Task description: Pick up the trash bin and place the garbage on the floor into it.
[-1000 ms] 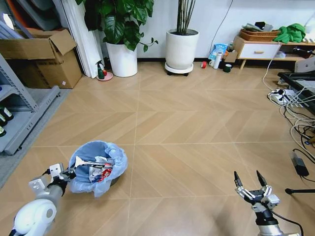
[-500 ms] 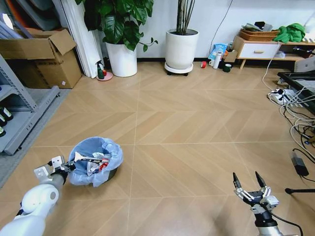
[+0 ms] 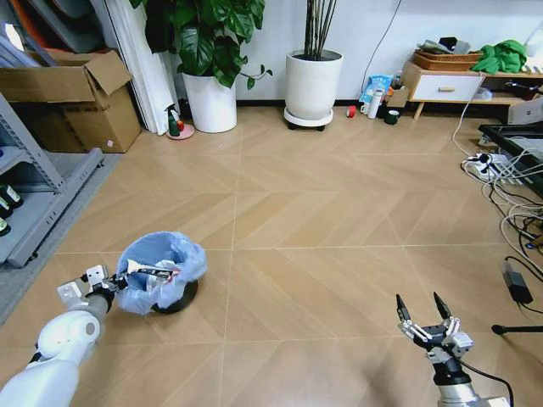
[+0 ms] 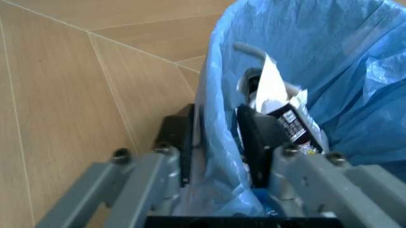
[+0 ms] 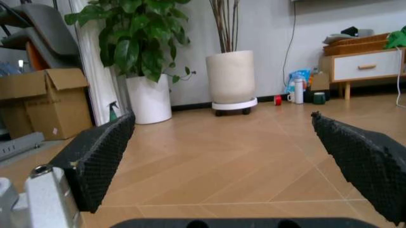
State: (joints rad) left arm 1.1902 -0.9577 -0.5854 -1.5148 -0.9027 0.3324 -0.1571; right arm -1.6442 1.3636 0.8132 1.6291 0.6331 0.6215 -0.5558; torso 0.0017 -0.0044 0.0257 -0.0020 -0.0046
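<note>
Left gripper (image 3: 117, 284) opens at the trash bin (image 3: 159, 271) rim, its mouth facing up.

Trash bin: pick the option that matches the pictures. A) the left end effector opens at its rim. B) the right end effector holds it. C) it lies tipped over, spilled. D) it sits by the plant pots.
A: the left end effector is opening over the trash bin rim and bag.
</note>
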